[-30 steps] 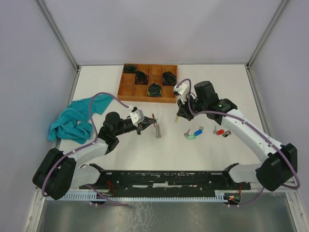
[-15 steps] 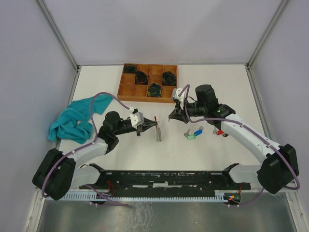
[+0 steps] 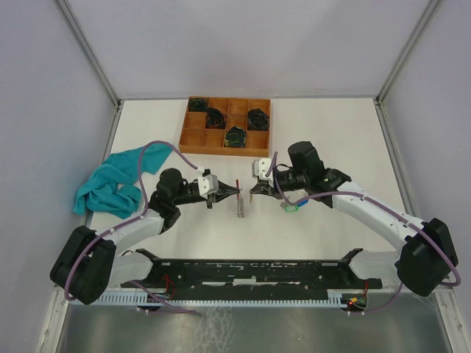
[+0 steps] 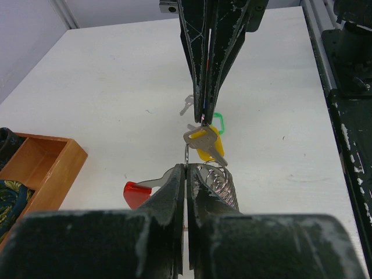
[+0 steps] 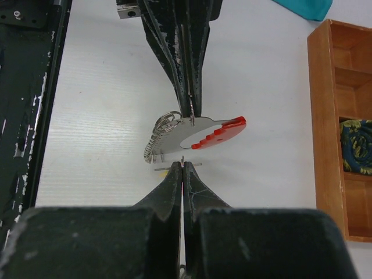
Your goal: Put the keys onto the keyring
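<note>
Two sets of fingers nose to nose over the middle of the table (image 3: 331,125), tips almost meeting. On the left gripper (image 3: 235,190): pinched fully closed on the thin wire of the keyring (image 5: 167,122), with no gap between the fingers. Hanging from that ring beneath the tips: a silver coil (image 4: 220,181) and a silver carabiner with a red grip (image 5: 216,132). On the right gripper (image 3: 252,193): likewise squeezed tight, gripping the yellow-tagged key (image 4: 207,144) at its upper end, silver blade slanting down. Held just short of the ring, with a clear gap between; not yet touching it or threaded on. Lying flat on the table beside the right arm, partly under it: a green-tagged key (image 3: 291,209). Near that one, seen from the left wrist: a small silver key (image 4: 187,104). Farther back, toward the far edge: a wooden tray (image 3: 193,138) of square compartments, with black coiled bundles (image 3: 235,136) in four of them. Off to the left, well apart from everything else: a crumpled teal cloth (image 3: 114,184).
</note>
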`<state>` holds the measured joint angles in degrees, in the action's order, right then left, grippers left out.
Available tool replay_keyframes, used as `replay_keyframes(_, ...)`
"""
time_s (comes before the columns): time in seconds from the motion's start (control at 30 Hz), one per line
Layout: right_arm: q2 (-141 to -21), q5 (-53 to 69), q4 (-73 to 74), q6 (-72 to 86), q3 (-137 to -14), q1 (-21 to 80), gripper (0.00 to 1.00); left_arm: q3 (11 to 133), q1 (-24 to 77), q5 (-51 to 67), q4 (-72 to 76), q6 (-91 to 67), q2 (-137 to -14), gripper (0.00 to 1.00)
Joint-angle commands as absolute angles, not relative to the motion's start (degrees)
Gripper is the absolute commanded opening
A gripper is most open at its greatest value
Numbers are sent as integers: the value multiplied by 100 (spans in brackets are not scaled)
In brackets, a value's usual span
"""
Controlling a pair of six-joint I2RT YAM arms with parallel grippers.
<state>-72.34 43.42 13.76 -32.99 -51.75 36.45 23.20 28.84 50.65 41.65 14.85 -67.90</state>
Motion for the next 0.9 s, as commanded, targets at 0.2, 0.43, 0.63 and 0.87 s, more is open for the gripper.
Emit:
replay_keyframes(0.2, -6954, 4201, 813, -4470, -4912, 3996, 1, 2549, 2847, 5406, 4146, 2026, -6769, 3)
replay_keyframes(0.43, -6980, 4044, 731, -4275, -4969, 3990, 1, 2501, 2852, 5484, 4151, 2092, -6746, 3)
replay_keyframes(0.63, -7056, 4098, 601, -4140, -4962, 3990, 1, 2472, 2848, 5488, 4140, 2109, -6699, 3)
replay_keyframes(0.87, -7106, 4149, 545, -4052, -5027, 3994, 1, 2470, 2850, 5505, 4115, 2130, -6688, 3)
